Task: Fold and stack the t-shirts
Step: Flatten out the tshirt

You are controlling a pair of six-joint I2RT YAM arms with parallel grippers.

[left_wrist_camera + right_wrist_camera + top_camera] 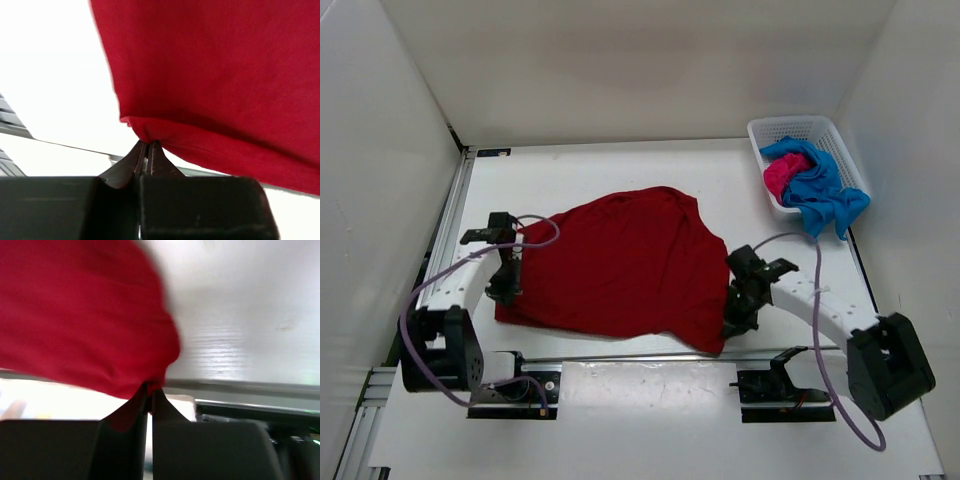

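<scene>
A white tabletop point(620, 160) fills the overhead view, and across its centre lies the dark red t-shirt point(620, 265), spread mostly flat, with its lower edge running from the lower left of the frame toward the lower right. In the upper right corner sits a white mesh basket point(800, 125), well apart from the red garment. A crumpled blue t-shirt point(825, 190) is heaped in the basket and spills over its near rim onto the tabletop. A magenta-pink t-shirt point(783, 175) is bunched in the basket just left of the blue one and touching it. At the left edge of the red shirt, near its lower corner, the left pincer point(505, 292) is clenched on the cloth; the left wrist view shows the fingertips pressed together on a pinch of folded hem at that corner, the fabric fanning out above them. At the shirt's lower right corner, the right pincer point(733, 325) is likewise clamped on the red cloth, its wrist view showing the tips closed on a bunched edge with the fabric filling the upper left of the frame.
</scene>
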